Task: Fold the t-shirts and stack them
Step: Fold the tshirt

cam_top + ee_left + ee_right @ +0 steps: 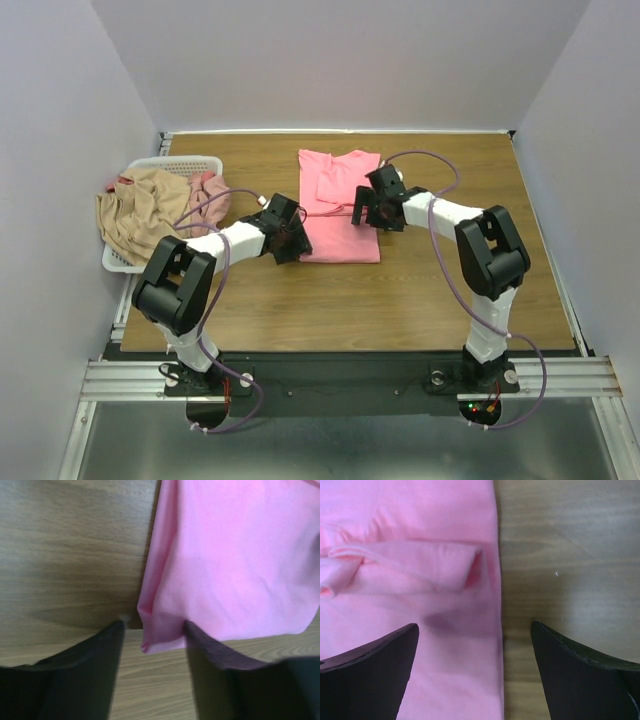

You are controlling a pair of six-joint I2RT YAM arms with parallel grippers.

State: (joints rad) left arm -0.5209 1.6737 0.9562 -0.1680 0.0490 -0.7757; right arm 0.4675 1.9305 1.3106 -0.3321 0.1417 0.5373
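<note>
A salmon-pink t-shirt (338, 190) lies folded into a long strip on the middle of the table. My left gripper (289, 241) is at the strip's near left corner. In the left wrist view that gripper (154, 630) is open, with the shirt's corner (160, 632) lying between the fingertips and not pinched. My right gripper (364, 210) is open over the strip's right edge. Seen from the right wrist, the gripper (475, 630) straddles the shirt's edge (496, 630), and a folded sleeve (420, 567) lies ahead. A tan-beige t-shirt (138, 208) and a dusty pink t-shirt (209, 187) lie crumpled in the basket.
A white slatted basket (185, 163) stands at the table's left edge, with the tan shirt spilling over its side. Bare wood (450, 290) stretches along the near and right parts of the table. Grey walls close in three sides.
</note>
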